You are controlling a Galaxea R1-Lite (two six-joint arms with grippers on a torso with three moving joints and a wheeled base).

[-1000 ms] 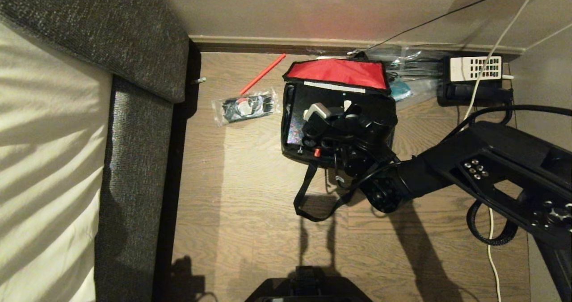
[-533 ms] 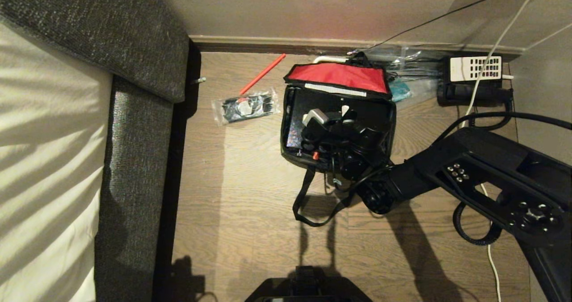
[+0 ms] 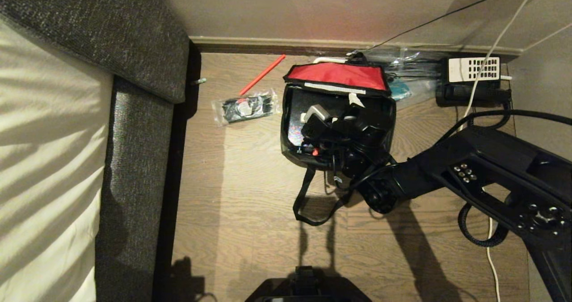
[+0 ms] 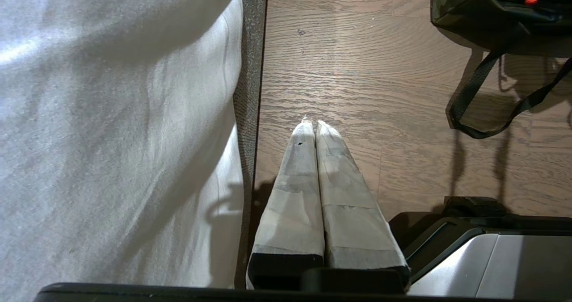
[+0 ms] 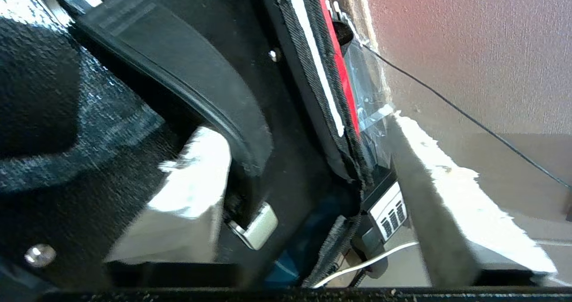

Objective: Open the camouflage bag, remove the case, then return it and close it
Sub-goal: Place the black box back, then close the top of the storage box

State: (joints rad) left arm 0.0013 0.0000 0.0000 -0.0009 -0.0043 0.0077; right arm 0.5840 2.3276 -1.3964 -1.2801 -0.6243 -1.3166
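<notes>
Camouflage bag [image 3: 338, 77] is seen open on the wooden floor [image 3: 250, 212] by the wall, the case [image 3: 296, 127] inside, directly beneath the right end effector [image 3: 342, 107], whose fingers are spread apart.

You have a wooden plank floor [image 3: 250, 203] carrying everything here, running up to a pale skirting board [image 3: 268, 43] at the wall. On it, against that wall, lies the camouflage bag [image 3: 290, 152], its red-lined flap [image 3: 335, 75] thrown back and its black strap handle [image 3: 308, 195] looped out flat over the boards toward you. To the bag's left you see a clear plastic packet of black items [image 3: 246, 107], and beyond that a red stick [image 3: 262, 74] lying at a slant. To the bag's right sit some clear wrapping [image 3: 411, 76] and a black telephone with a white keypad [image 3: 473, 81]. A white cable [image 3: 491, 253] trails across the boards on the right. A grey-edged bed [image 3: 134, 168] borders the floor on the left.
</notes>
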